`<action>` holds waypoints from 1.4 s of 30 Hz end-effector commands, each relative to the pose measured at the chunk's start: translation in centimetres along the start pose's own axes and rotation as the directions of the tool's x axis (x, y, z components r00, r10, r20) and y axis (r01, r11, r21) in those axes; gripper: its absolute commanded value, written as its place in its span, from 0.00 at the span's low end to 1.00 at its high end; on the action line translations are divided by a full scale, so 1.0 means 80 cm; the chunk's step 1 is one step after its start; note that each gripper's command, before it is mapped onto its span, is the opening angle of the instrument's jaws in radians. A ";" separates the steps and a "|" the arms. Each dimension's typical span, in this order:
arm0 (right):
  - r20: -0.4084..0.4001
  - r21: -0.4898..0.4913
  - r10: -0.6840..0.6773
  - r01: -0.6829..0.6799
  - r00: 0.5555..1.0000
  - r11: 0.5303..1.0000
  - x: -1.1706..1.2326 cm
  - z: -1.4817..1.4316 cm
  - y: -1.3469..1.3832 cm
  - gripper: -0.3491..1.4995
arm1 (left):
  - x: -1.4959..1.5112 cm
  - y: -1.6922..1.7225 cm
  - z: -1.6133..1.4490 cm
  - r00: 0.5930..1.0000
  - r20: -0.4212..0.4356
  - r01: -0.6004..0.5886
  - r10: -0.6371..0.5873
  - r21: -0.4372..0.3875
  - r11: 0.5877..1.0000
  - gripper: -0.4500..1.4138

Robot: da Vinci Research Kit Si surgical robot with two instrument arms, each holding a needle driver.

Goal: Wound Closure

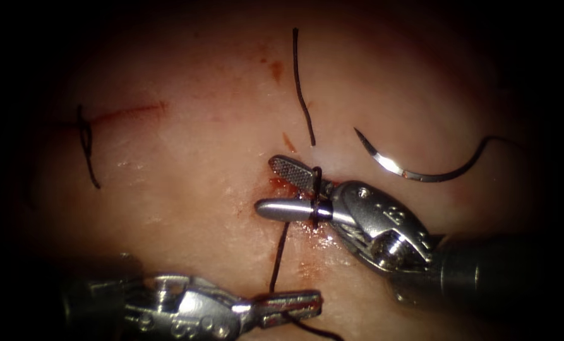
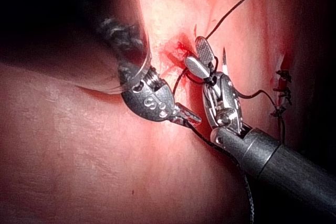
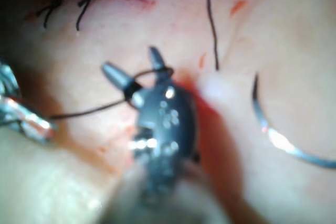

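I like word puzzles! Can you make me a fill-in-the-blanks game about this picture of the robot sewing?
1. The curved needle lies loose on the ____.
2. The left hand is shut on the ____.
3. The thread is looped around the jaws of the ____ hand.
4. The right hand's jaws are ____.

Missing words: tissue; thread; right; open

A surgical training bench in a lab. A slab of pale pink, glistening pork tissue (image 1: 187, 189) spans the endoscope view under one bright lamp, dark at the edges. At three o'clock a curved steel needle (image 1: 398, 165) lies loose on it; at nine o'clock a knotted dark stitch (image 1: 86, 142) crosses a thin red cut (image 1: 133, 112). Two small steel wristed pincers, the left pincer (image 1: 294, 306) at six o'clock and the right pincer (image 1: 288, 189) near centre, work dark thread (image 1: 280, 256).
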 end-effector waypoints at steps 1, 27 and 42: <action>0.010 0.002 -0.008 0.008 1.000 1.000 -0.0009 0.0006 -0.0001 0.64 | -0.0001 0.0005 0.0006 1.000 -0.012 0.005 -0.005 -0.010 1.000 0.00; 0.277 0.221 -0.227 0.168 0.934 0.961 -0.0035 0.0005 -0.0029 0.55 | -0.0030 -0.0133 0.0018 0.946 -0.315 0.028 -0.076 -0.154 0.988 0.00; 0.227 0.396 -0.247 0.143 0.942 0.907 -0.0041 0.0002 -0.0054 0.49 | -0.0117 -0.0166 0.0060 0.871 -0.489 -0.050 -0.052 -0.192 0.980 0.00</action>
